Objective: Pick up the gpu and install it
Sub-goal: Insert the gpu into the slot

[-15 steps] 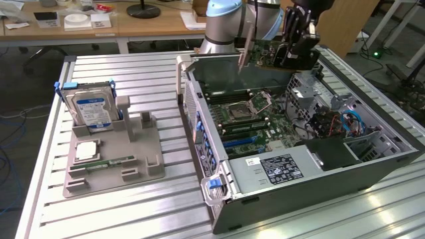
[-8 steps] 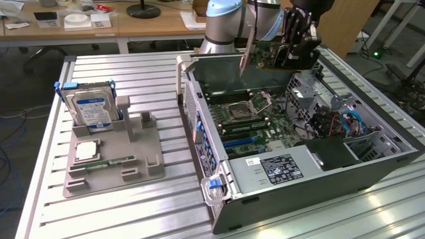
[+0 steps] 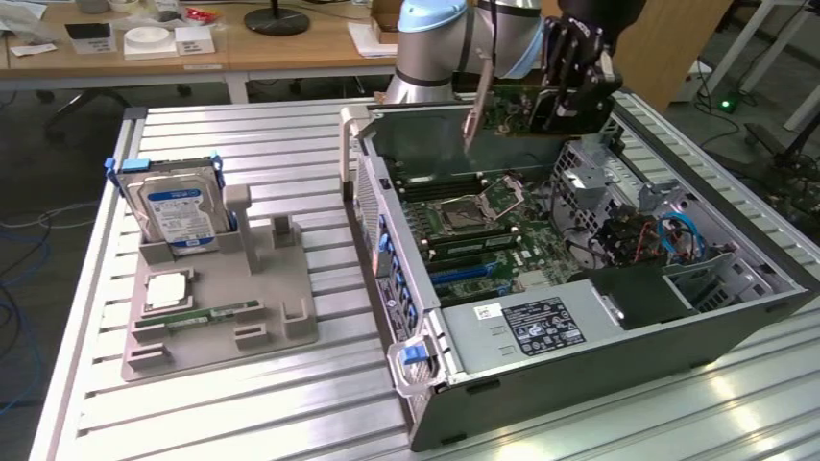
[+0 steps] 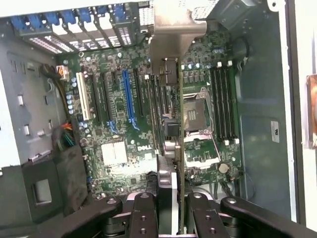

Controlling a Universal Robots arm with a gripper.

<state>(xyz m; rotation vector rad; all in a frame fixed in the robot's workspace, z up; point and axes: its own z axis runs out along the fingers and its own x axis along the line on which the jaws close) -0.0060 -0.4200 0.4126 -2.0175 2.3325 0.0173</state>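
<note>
Fingers (image 4: 143,218), partly closed, clamp the gpu (image 3: 509,104) between them, holding it on edge above the motherboard (image 4: 115,126) of the open computer case (image 3: 615,360).

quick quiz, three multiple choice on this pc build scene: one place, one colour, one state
1. Where is the gpu? A already installed; B held above the open computer case; C lying outside the case
2. The hard drive label is: A red; B blue and white; C yellow
3. The gripper is: A open, empty; B shut on the gpu; C shut on nothing

Key: B, the card hangs over the case; B, the label shows blue and white; B, it clamps the card's edge.
</note>
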